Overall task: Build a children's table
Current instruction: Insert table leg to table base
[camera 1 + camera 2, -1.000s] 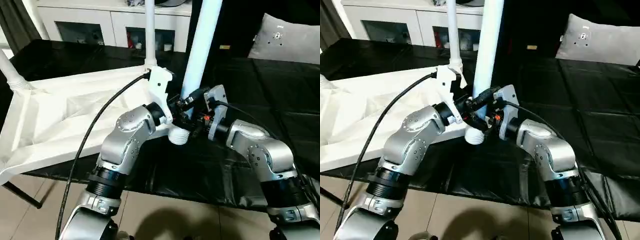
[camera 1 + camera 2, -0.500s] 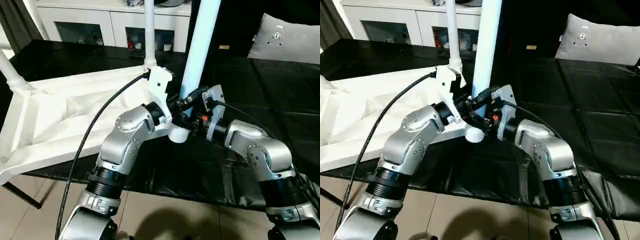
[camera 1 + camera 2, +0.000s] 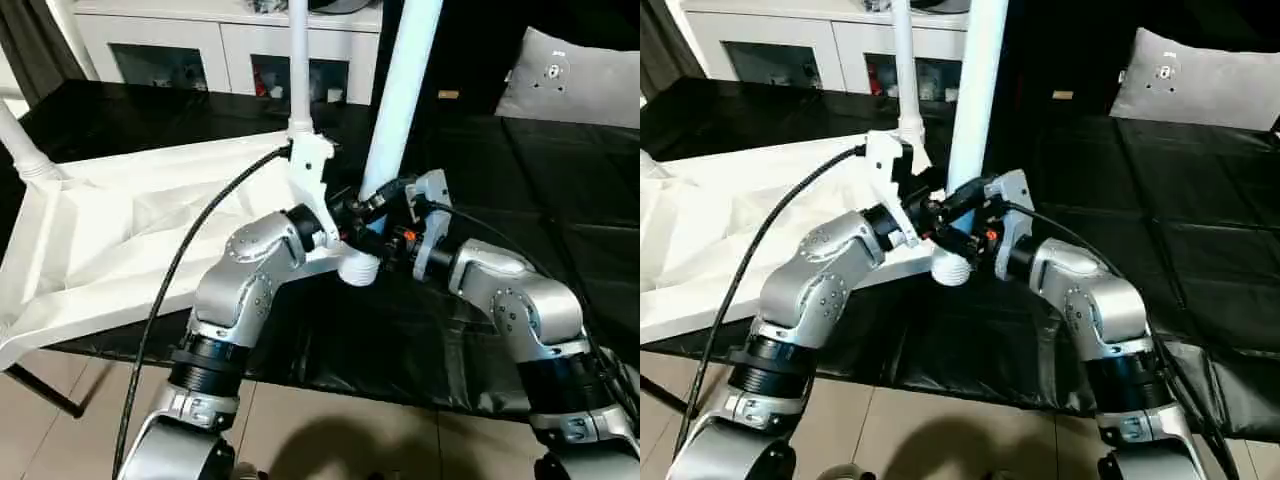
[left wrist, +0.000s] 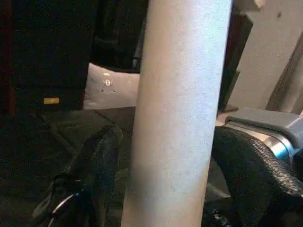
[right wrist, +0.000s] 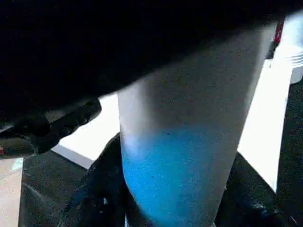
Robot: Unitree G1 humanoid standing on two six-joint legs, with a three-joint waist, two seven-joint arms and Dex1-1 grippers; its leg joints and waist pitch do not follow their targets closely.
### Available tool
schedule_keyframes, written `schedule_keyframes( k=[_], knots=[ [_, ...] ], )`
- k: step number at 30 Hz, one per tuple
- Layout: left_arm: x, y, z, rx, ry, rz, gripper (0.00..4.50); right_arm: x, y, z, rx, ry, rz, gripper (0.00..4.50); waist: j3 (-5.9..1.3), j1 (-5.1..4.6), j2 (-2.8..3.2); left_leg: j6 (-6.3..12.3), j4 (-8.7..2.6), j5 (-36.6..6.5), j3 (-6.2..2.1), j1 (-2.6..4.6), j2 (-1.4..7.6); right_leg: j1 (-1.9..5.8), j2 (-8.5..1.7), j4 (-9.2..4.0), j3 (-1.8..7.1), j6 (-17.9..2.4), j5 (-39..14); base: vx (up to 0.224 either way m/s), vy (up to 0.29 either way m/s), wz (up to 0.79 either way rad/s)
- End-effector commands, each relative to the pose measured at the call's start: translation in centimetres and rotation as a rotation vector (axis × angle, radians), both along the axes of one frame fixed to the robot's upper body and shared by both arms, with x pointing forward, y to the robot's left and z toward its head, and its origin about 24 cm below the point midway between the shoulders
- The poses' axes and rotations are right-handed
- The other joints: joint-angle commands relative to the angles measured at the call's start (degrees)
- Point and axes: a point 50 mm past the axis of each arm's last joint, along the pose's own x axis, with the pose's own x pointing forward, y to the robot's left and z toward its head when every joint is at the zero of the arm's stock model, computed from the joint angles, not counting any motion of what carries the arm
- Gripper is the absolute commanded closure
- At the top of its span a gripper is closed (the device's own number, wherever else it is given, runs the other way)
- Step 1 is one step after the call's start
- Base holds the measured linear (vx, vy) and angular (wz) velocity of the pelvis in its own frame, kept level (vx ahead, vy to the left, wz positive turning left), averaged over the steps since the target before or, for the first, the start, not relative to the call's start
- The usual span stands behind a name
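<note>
The children's table top point(image 3: 120, 230) lies underside up on a black-covered surface. One white leg point(image 3: 298, 60) stands in its far corner, and another point(image 3: 20, 140) rises at the left edge. A third, thicker-looking leg point(image 3: 400, 90) is held upright at the near right corner. Both grippers meet at the base of this leg. My left gripper point(image 3: 350, 212) is open, its black fingers point(image 4: 99, 165) flanking the tube loosely. My right gripper point(image 3: 388, 205) is shut on the same leg from the other side, its fingers point(image 5: 97, 189) against the tube.
A white cabinet point(image 3: 200, 50) with glass doors stands behind the work. A grey cushion point(image 3: 575, 75) lies at the back right on the black cover point(image 3: 520, 180). A black cable point(image 3: 190, 260) runs along my left arm. Tiled floor point(image 3: 320, 430) shows below the near edge.
My left gripper has spread its fingers off the leg and its wrist has drawn back a little. The right gripper has closed in on the leg. The leg stays upright.
</note>
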Motion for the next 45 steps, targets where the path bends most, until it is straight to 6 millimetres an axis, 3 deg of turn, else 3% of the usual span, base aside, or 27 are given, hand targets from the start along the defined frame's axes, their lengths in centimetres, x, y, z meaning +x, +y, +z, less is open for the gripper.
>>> schedule_keyframes(
  k=[1, 9, 14, 19, 26, 30, 34, 36, 38, 40, 41, 42, 45],
  knots=[
    [-1.0, -1.2, 2.2, -0.089, -0.064, -0.088, 1.05, 0.2, 0.2, -0.4, -0.020, 0.025, -0.006, 2.62, -4.54, 0.09, -0.62, 2.44, -3.08, -5.5, 0.38, -0.04, 0.25, 4.15, -2.49, -3.65, 2.17, -10.9, -7.6, 0.000, 0.000, 0.00],
    [-1.0, -0.8, 3.1, -0.280, 0.036, -0.129, 1.05, 0.2, 0.5, -0.6, -0.027, 0.025, -0.001, 2.62, -4.54, 0.14, -0.27, 2.55, -3.07, -5.7, 0.29, -0.01, 0.32, 4.18, -2.50, -3.69, 2.11, -11.4, -7.5, 0.000, 0.000, 0.00],
    [-1.1, -0.8, 3.3, -0.346, 0.096, -0.175, 1.05, 0.0, 0.7, -0.8, -0.036, 0.024, 0.019, 2.62, -4.36, 0.00, -0.46, 2.51, -3.07, -6.5, 0.41, -0.06, 0.14, 4.17, -2.30, -3.97, 2.06, -11.3, -8.6, 0.000, 0.000, 0.00],
    [-1.4, -1.2, 2.5, -0.274, 0.105, -0.195, 1.05, -0.2, 0.9, -0.9, -0.040, 0.023, 0.031, 2.62, -4.46, 0.00, -0.48, 2.72, -3.13, -6.0, 0.29, 0.00, 0.26, 4.16, -2.28, -4.00, 2.06, -10.2, -8.9, 0.000, 0.000, 0.00],
    [-2.9, -1.5, 2.9, -0.293, 0.103, -0.329, 1.05, -0.2, 0.8, -1.0, -0.046, 0.022, 0.032, 2.62, -4.43, -0.05, -0.59, 2.60, -3.09, -6.0, 0.37, -0.04, 0.25, 4.20, -2.37, -3.85, 2.09, -10.5, -8.8, 0.000, 0.000, 0.00],
    [-3.1, -0.7, 2.9, -0.291, 0.080, -0.350, 1.05, 0.0, 0.4, -0.8, -0.039, 0.002, -0.003, 2.62, -4.31, -0.11, -0.60, 2.63, -3.16, -6.3, 0.43, 0.03, 0.24, 3.98, -2.24, -4.06, 2.08, -10.1, -10.1, 0.000, 0.000, 0.00],
    [-2.0, 1.0, 2.7, -0.241, 0.056, -0.239, 1.05, 0.3, -0.5, -0.6, -0.015, -0.015, -0.067, 2.62, -4.28, -0.18, -0.66, 2.07, -3.26, -6.7, 0.42, 0.13, 0.23, 3.86, -2.29, -4.14, 2.12, -9.2, -11.7, 0.000, 0.000, 0.00],
    [-0.8, 2.7, 2.1, -0.140, 0.039, -0.134, 1.05, 0.6, -1.5, -0.7, -0.016, -0.019, -0.146, 2.62, -4.41, -0.14, -0.55, 1.76, -3.27, -5.9, 0.35, 0.26, 0.27, 3.79, -2.18, -3.95, 2.17, -8.8, -10.5, 0.000, 0.000, 0.00],
    [0.2, 4.5, 0.4, 0.071, 0.033, -0.042, 1.05, 0.8, -2.5, -0.7, -0.006, -0.029, -0.212, 2.62, -4.38, -0.36, -0.55, 1.57, -3.32, -6.4, 0.33, 0.25, 0.09, 3.81, -2.06, -3.98, 2.11, -7.6, -11.1, 0.000, 0.000, 0.00],
    [0.2, 4.5, 0.4, 0.071, 0.033, -0.042, 1.05, 0.8, -2.5, -0.7, -0.006, -0.029, -0.212, 2.62, -4.36, -0.57, -0.55, 1.14, -3.45, -6.3, 0.25, 0.11, 0.02, 4.01, -2.12, -3.98, 2.09, -6.5, -11.9, 0.000, 0.000, 0.00],
    [0.8, 5.4, -1.2, 0.278, 0.005, 0.012, 1.05, 0.9, -3.1, -0.7, -0.013, -0.039, -0.257, 2.62, -4.46, -0.36, -0.37, 0.97, -3.38, -6.0, 0.21, 0.32, 0.08, 3.82, -2.20, -4.17, 2.11, -6.3, -12.0, 0.000, 0.000, 0.00],
    [0.8, 5.4, -1.3, 0.286, 0.004, 0.013, 1.05, 0.9, -3.1, -0.8, -0.014, -0.039, -0.259, 2.62, -4.43, -0.46, -0.32, 1.12, -3.42, -6.0, 0.24, 0.42, 0.14, 3.58, -2.09, -4.23, 2.19, -6.1, -11.8, 0.000, 0.000, 0.00],
    [1.6, 6.8, -3.8, 0.579, -0.041, 0.030, 1.05, 0.9, -3.9, -1.3, -0.047, -0.022, -0.334, 2.62, -4.59, -0.53, -0.29, 0.55, -3.40, -5.3, 0.26, 0.39, -0.09, 3.70, -2.05, -3.79, 2.25, -6.3, -9.6, 0.000, 0.000, 0.00]
  ],
)
